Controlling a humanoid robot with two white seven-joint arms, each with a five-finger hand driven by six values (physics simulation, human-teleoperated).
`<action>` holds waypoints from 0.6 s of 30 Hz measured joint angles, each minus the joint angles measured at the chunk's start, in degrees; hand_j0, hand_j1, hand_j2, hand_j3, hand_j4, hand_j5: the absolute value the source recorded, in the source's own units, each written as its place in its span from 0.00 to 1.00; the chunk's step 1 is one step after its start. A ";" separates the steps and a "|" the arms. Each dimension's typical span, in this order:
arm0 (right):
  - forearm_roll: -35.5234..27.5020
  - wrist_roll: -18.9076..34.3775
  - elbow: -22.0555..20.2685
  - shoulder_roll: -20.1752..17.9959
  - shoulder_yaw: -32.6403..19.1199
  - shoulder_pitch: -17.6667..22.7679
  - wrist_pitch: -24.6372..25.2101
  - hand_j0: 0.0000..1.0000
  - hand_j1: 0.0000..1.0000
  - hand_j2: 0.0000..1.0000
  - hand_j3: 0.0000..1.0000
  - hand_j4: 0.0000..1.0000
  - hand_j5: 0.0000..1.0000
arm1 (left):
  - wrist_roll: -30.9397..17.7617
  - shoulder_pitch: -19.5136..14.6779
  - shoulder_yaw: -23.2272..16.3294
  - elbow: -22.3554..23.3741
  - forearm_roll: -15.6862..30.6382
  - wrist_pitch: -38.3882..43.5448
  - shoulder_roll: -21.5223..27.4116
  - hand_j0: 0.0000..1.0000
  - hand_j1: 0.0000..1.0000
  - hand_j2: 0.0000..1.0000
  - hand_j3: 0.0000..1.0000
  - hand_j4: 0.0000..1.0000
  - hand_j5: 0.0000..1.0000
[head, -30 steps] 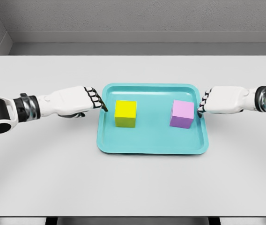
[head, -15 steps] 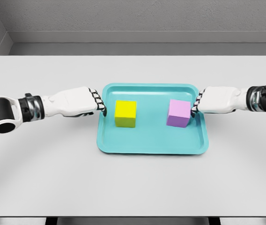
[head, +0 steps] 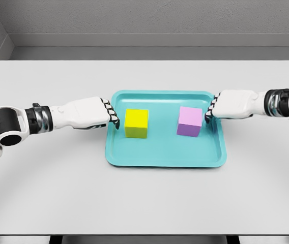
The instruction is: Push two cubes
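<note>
Two curled hands — one seemingly touching a cube.

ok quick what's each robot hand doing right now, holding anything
Left robot hand: fingers curled, holding nothing, just short of the yellow cube.
Right robot hand: fingers curled, holding nothing, against the purple cube.

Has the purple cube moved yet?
Yes. The purple cube has slid left toward the yellow cube, away from the tray's right rim, right hand behind it.

smooth matt cubes [head: 136, 123], satin tray [head: 165, 157]
</note>
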 measured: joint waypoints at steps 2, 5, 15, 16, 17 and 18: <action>0.05 -0.01 0.77 0.06 0.00 -0.26 -0.01 0.65 0.65 0.65 0.65 0.65 0.65 | -0.01 -0.35 -0.01 -0.02 -0.01 0.00 -0.30 0.56 0.56 0.56 0.56 0.56 0.56; 0.09 -0.02 1.70 0.59 0.01 -0.44 -0.02 0.65 0.65 0.65 0.65 0.65 0.65 | -0.03 -0.26 -0.04 -0.27 -0.01 0.00 -0.65 0.56 0.56 0.56 0.56 0.56 0.56; 0.46 0.06 2.35 3.84 0.00 -0.70 -0.02 0.65 0.65 0.65 0.65 0.65 0.65 | -0.09 0.09 -0.10 -2.10 0.03 0.00 -0.88 0.56 0.56 0.56 0.56 0.56 0.56; 0.55 0.07 2.37 4.18 0.01 -0.70 -0.02 0.65 0.65 0.65 0.65 0.65 0.65 | -0.09 0.00 -0.10 -2.21 0.03 0.00 -0.89 0.56 0.56 0.56 0.56 0.56 0.56; 0.62 0.07 2.38 4.47 0.01 -0.70 -0.02 0.65 0.65 0.65 0.65 0.65 0.65 | -0.09 0.00 -0.10 -2.29 0.01 0.00 -0.94 0.56 0.56 0.56 0.56 0.56 0.56; 0.66 0.07 2.42 4.74 0.01 -0.97 -0.01 0.65 0.65 0.65 0.65 0.65 0.65 | -0.09 -0.09 -0.10 -2.35 0.01 0.00 -1.00 0.56 0.56 0.56 0.56 0.56 0.56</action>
